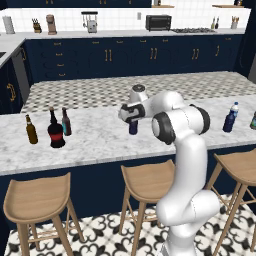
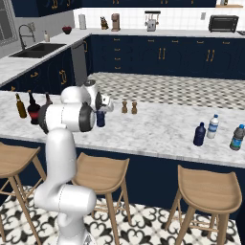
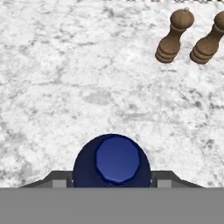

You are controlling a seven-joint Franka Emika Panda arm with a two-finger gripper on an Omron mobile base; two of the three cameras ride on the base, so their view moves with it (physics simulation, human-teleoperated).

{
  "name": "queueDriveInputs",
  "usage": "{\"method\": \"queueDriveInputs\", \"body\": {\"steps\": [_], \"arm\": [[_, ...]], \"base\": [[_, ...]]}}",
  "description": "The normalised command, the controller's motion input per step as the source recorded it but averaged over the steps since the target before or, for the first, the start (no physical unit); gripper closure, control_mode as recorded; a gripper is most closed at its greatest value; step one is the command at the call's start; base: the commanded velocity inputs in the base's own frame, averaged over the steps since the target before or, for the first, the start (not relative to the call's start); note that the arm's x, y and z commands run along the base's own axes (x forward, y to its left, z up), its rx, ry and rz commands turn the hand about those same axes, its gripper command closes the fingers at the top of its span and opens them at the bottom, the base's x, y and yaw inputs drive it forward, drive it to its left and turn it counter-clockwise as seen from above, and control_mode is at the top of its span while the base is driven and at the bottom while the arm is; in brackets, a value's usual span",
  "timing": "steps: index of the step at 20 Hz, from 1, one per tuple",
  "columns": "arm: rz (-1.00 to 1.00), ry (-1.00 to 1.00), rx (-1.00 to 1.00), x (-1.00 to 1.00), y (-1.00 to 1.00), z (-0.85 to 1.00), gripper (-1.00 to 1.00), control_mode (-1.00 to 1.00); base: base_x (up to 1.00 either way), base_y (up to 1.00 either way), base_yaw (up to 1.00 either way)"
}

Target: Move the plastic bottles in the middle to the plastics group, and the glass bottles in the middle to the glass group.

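My gripper (image 3: 112,180) is shut on the small dark blue bottle (image 3: 114,162), with one finger tight against each side and its round cap facing the hand camera. The gripper (image 1: 132,121) holds this bottle (image 1: 133,128) upright over the middle of the marble counter (image 1: 95,142). At the left, the squat black bottle with a red label (image 1: 56,131) stands between the amber bottle (image 1: 31,130) and the dark teal-labelled bottle (image 1: 66,122). At the right stand the clear water bottle (image 2: 213,127), a darker bottle (image 2: 237,137) and a second dark blue bottle (image 2: 199,134).
Two brown wooden grinders (image 3: 175,37) (image 3: 209,41) stand on the counter just beyond the held bottle, toward the far edge. Three wooden stools (image 1: 147,182) line the near side of the counter. Bare marble (image 2: 158,129) lies between the gripper and the right-hand bottles.
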Motion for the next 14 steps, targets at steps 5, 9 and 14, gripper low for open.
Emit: {"method": "queueDriveInputs", "body": {"steps": [5,9,14], "arm": [[-0.14,0.0,0.0,-0.04,-0.84,0.53,1.0,-1.0],[-0.2,0.0,0.0,0.07,-0.99,0.44,1.0,-1.0],[-0.22,0.0,0.0,0.01,-1.0,0.04,1.0,-1.0]], "base": [[0.0,0.0,0.0],[0.0,0.0,0.0],[0.0,0.0,0.0]]}}
